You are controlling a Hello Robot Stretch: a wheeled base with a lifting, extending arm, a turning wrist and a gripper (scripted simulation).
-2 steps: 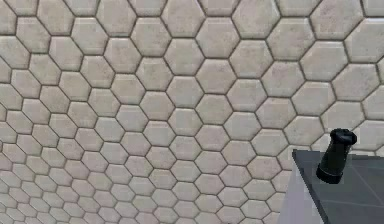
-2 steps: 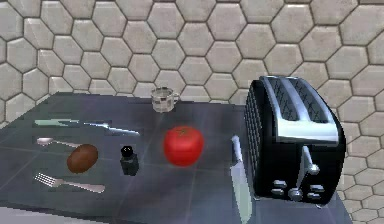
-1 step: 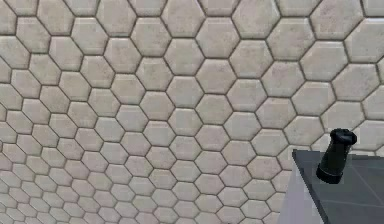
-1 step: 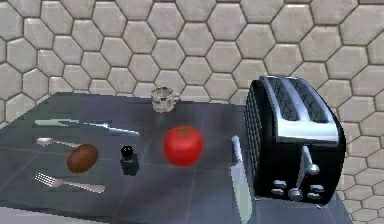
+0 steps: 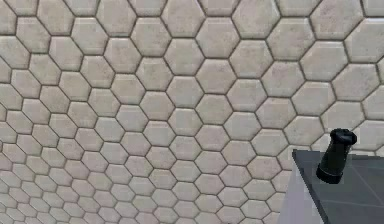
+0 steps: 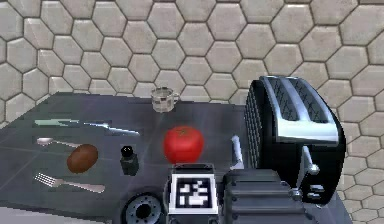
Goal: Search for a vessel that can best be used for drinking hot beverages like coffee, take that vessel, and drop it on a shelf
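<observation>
Up near the top-middle of the arm side view, a small clear glass cup (image 6: 165, 98) stands upright on the dark table (image 6: 215, 118). It sits close to the table's far edge, w/ the hex-tiled wall (image 6: 100, 40) right behind it. Just below it in frame, not touching, sits a red tomato (image 6: 183, 143). Right of the tomato, a black-and-chrome toaster (image 6: 290, 125) takes up the right-middle. On the left half of the table a knife (image 6: 108, 127) and another thin utensil (image 6: 55, 122) lie flat at mid-left, w/ a spoon (image 6: 50, 142) below them. Lower still are a brown oval thing (image 6: 83, 157), prob. a potato, and a fork (image 6: 66, 182) at lower left. A small black shaker (image 6: 128, 159) stands between the brown oval and the tomato. At the btm edge, right of ctr, the dark arm (image 6: 265, 195) comes up w/ a white marker square (image 6: 195, 192) beside it. Left of the marker is the gripper (image 6: 146, 208), a dark round body low in frame over the table. Can't tell the state of its fingers, nor whether they hold anything. The cup is well apart from the gripper, w/ tomato and shaker in between. Forward view has hex-tiled wall (image 5: 150, 90) at upper left. At its lower right is a table corner (image 5: 362, 188) w/ a tall black pepper mill (image 5: 338, 157) upright on it.
</observation>
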